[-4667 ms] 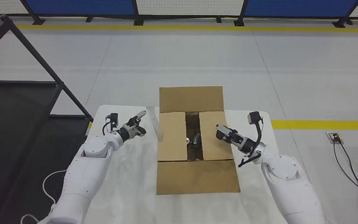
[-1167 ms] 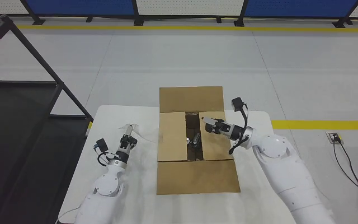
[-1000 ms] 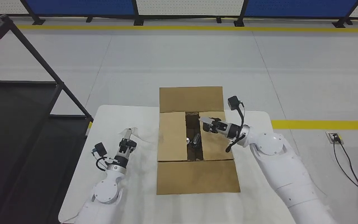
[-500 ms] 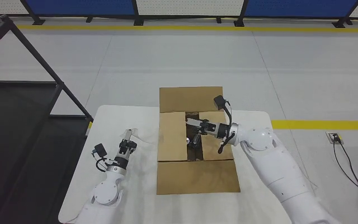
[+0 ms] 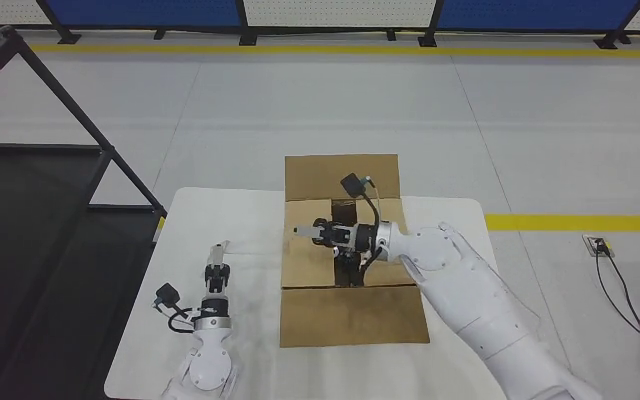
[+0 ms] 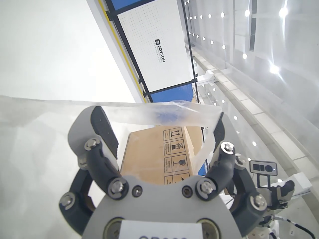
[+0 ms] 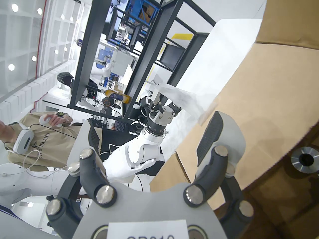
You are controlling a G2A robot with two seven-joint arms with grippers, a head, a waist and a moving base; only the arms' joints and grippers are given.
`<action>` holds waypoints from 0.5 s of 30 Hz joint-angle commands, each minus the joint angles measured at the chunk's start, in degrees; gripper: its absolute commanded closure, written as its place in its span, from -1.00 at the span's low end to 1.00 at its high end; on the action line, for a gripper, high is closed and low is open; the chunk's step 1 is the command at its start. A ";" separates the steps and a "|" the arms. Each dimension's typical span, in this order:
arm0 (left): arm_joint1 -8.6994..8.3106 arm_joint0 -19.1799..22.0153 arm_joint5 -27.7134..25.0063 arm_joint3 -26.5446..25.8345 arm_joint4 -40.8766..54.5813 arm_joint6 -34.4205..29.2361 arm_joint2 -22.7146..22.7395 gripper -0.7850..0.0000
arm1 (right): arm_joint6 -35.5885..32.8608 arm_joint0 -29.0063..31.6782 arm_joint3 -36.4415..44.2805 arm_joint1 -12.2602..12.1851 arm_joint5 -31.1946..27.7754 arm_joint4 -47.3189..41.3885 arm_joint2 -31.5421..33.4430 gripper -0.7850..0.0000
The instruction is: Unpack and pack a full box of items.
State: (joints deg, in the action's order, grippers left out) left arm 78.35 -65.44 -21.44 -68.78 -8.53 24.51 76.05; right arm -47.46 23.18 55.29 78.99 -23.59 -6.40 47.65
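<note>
An open cardboard box (image 5: pixel 350 315) stands mid-table with its flaps spread out. Dark and metallic items (image 5: pixel 347 250) lie in the gap between the flaps, and one metal cylinder (image 7: pixel 304 159) shows inside. My right gripper (image 5: pixel 308 232) (image 7: pixel 153 125) hangs open over the box's left flap, holding nothing. My left gripper (image 5: pixel 215 255) (image 6: pixel 158 116) is left of the box near the table's front, pointing away from me, open. A strip of clear plastic film (image 6: pixel 162 113) (image 7: pixel 182 98) is draped across its fingertips (image 6: pixel 98 115).
The white table (image 5: pixel 250 330) has free room left of the box and along its front edge. A black metal frame (image 5: pixel 100 170) stands off the table's left side. The box's far flap (image 5: pixel 340 175) stands up at the back.
My right arm has swung left across the box opening, from the right flap to the left flap. The left arm has drawn back toward the table's front, carrying the clear film.
</note>
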 commanded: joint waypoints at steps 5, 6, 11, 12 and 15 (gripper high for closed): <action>0.38 -0.87 0.07 -0.94 -1.10 1.05 -0.11 -1.00 | -1.70 -4.09 -4.63 3.22 -0.51 -1.02 -5.59 -1.00; 0.44 -0.99 0.06 -1.08 -1.14 1.06 -0.12 -1.00 | -1.69 -4.56 -5.50 3.81 -0.90 -1.57 -6.32 -1.00; 0.74 -1.23 0.05 -1.38 -1.62 0.86 -0.24 -1.00 | 0.73 -7.10 -9.98 6.71 -1.79 -1.61 -9.66 -1.00; 0.80 -1.25 0.06 -1.40 -1.68 0.85 -0.22 -1.00 | 1.65 -7.62 -10.91 7.31 -1.60 -1.38 -10.26 -1.00; 0.94 -1.27 -0.06 -1.42 -1.83 0.63 -0.12 -1.00 | 3.15 -8.95 -13.56 9.12 -1.16 -1.19 -11.96 -1.00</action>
State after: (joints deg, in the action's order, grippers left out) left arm 79.25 -66.70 -21.44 -70.20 -10.33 25.22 75.88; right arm -44.72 14.68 42.68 87.54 -24.82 -7.66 36.17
